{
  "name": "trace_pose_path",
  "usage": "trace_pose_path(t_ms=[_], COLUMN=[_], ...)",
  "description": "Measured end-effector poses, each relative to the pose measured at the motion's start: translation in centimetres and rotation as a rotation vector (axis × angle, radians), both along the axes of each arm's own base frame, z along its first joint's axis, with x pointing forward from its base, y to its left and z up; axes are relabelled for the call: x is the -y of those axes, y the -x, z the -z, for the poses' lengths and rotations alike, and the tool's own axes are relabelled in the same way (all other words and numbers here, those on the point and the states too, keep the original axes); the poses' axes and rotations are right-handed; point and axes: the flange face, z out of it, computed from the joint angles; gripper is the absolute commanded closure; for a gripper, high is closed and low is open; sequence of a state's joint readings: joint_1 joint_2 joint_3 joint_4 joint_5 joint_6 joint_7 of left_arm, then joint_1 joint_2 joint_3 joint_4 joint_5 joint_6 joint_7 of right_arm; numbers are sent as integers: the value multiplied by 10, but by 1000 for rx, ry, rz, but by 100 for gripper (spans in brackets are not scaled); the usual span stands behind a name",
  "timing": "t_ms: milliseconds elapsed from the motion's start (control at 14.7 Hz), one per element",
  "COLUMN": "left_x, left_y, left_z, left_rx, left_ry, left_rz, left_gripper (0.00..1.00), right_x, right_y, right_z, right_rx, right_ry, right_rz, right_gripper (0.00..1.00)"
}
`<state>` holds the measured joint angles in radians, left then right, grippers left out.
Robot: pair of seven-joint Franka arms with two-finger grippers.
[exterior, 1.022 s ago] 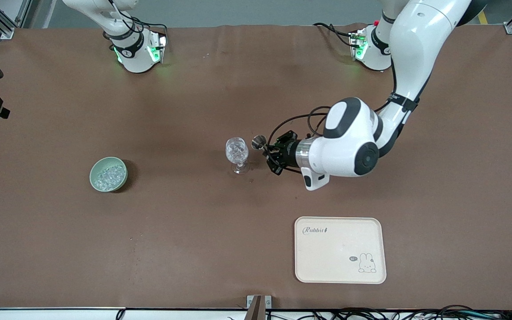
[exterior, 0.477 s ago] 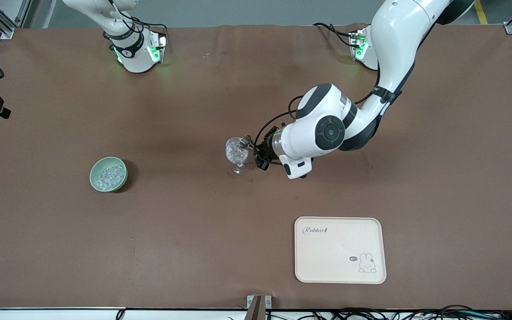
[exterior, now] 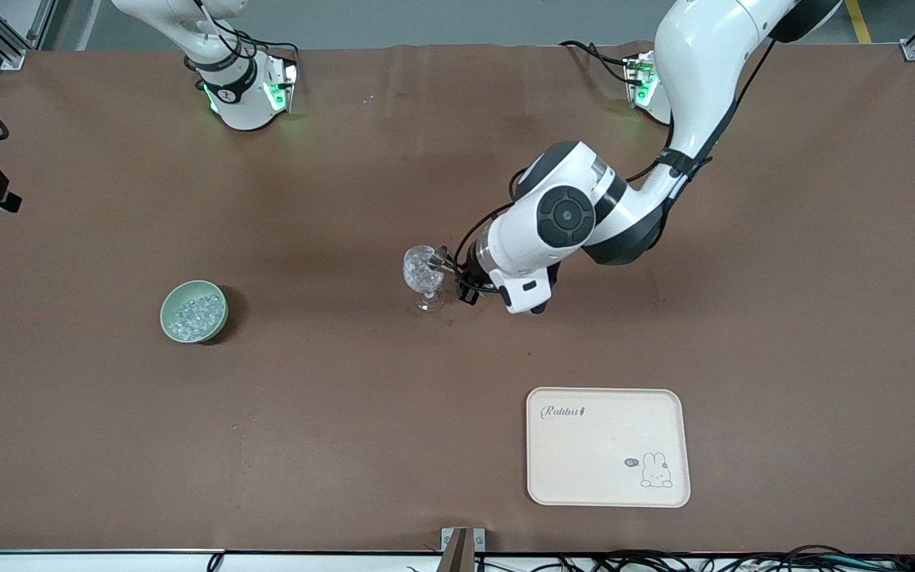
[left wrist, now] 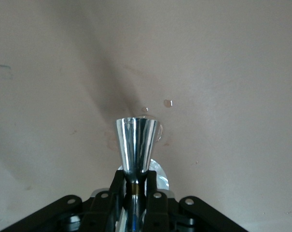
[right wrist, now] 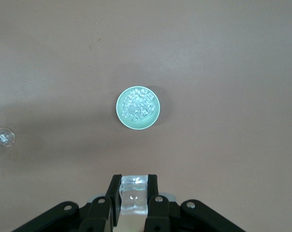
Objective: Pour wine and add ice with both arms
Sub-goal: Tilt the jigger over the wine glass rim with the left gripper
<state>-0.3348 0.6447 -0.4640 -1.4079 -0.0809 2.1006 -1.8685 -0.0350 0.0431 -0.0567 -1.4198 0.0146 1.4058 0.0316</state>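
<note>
A clear wine glass (exterior: 423,274) stands mid-table. My left gripper (exterior: 456,276) is beside it, shut on the stem of a shiny metal jigger (left wrist: 136,140). The jigger's cup (exterior: 442,256) is tipped at the glass's rim. Part of the glass (left wrist: 161,175) shows under the jigger. No wine is in view. A green bowl (exterior: 169,322) holds the heap of ice (exterior: 194,311) toward the right arm's end. My right gripper (right wrist: 133,193) hangs high over the table, shut on a clear ice cube (right wrist: 133,197), with the bowl (right wrist: 120,112) and its ice (right wrist: 138,105) below it.
A cream tray (exterior: 608,477) with a rabbit print lies nearer the front camera, toward the left arm's end. A few droplets (left wrist: 168,103) dot the brown table by the glass. The glass (right wrist: 3,137) also shows small in the right wrist view.
The left arm swung in toward the wine glass. The jigger went from beside the glass to its rim and tipped over. The right arm's base has not moved.
</note>
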Motion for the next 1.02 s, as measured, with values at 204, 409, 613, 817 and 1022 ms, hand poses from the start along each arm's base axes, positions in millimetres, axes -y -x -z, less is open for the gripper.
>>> trace_pose_path(t_ms=[204, 409, 613, 817, 1022], left_x=[10, 21, 24, 32, 43], left_y=[7, 16, 18, 25, 36], left_z=[-6, -12, -15, -14, -14], left_rx=[45, 89, 135, 175, 219], left_ry=[-37, -68, -100, -131, -166], left_rz=[17, 32, 60, 94, 126], left_gripper=[100, 100, 100, 100, 100], right_x=[0, 0, 0, 0, -1], right_y=[0, 0, 0, 0, 0], right_z=[0, 0, 0, 0, 0], right_rx=[0, 1, 1, 1, 1], right_ry=[0, -1, -1, -1, -4], right_rz=[-1, -1, -1, -2, -2], right_gripper=[99, 100, 99, 99, 99])
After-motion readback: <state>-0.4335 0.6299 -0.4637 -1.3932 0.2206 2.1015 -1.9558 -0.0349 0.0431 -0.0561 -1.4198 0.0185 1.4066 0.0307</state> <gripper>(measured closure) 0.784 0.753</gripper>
